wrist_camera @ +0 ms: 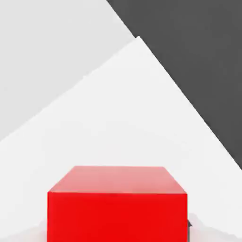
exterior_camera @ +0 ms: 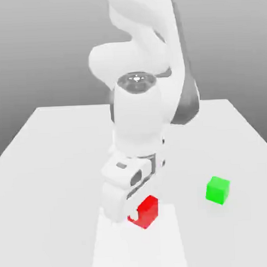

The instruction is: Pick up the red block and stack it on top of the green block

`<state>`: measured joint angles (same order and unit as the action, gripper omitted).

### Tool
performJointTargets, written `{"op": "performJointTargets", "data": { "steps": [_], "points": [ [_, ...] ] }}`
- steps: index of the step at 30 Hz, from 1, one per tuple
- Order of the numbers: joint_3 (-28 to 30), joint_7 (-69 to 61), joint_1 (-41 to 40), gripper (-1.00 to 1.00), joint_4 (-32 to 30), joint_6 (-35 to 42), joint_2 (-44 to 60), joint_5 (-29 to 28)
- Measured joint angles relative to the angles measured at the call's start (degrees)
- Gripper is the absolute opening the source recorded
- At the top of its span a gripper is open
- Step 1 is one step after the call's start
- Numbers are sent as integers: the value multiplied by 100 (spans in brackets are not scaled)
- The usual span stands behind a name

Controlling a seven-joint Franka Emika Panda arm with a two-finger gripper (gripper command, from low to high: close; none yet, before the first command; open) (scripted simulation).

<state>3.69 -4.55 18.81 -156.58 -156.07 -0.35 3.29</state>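
- Gripper (exterior_camera: 140, 213) clenched on the red block (exterior_camera: 147, 210), arm bent low over the table (exterior_camera: 60, 155).
- Red block sits near the table's front edge, roughly mid-width; can't tell if it's lifted off the surface.
- Green block (exterior_camera: 217, 189) rests on the table toward the exterior view's right, well apart from the red one.
- Hand view: red block (wrist_camera: 117, 208) close up, square to the camera.

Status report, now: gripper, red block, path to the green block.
Gripper shut on red block. Green block apart on the table, toward the exterior view's right. Nothing between them.
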Motion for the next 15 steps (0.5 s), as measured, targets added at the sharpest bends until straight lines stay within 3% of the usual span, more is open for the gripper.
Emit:
{"op": "performJointTargets", "data": {
  "steps": [7, 14, 15],
  "points": [
    [-1080, 987, 1292, -100, -767, 255, -1036, 70],
    [-1247, 1455, 1332, -100, -817, -922, 97, -405],
    [-1222, 1520, 1334, 100, -811, -1066, 249, -498]
  ]
}}
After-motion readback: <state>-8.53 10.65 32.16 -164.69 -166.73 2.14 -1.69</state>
